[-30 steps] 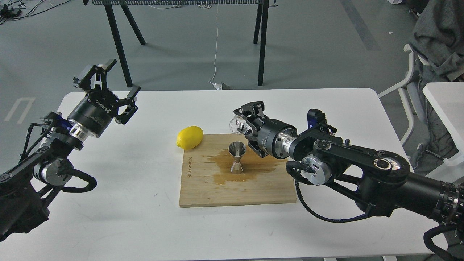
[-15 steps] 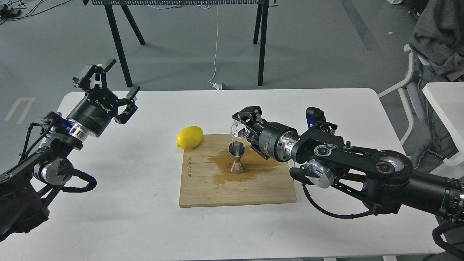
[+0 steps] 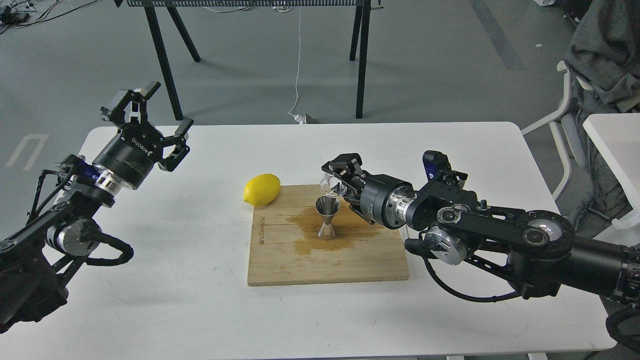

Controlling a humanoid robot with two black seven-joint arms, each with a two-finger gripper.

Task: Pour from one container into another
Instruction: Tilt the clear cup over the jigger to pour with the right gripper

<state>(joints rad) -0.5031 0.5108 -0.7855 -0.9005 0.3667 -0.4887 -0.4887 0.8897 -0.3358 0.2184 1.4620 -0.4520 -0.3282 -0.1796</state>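
R jaws (image 3: pixel 336 181) lower now, pinching glass cup (image 3: pixel 331 187) tipped over jigger (image 3: pixel 327 218); lemon (image 3: pixel 262 189) nearby; L jaws (image 3: pixel 161 122) spread, prob. idle.

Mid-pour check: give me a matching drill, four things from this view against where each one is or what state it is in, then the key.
Things:
1. glass cup
2. jigger
3. lemon
4. left gripper

States:
A. upright on the wet stain on the wooden board
B. open and empty, raised over the table's left end
C. on the white table, at the board's far left corner
D. tipped over the jigger's mouth, held in the right gripper

Pairs: 1-D, 2-A, 3-C, 4-B
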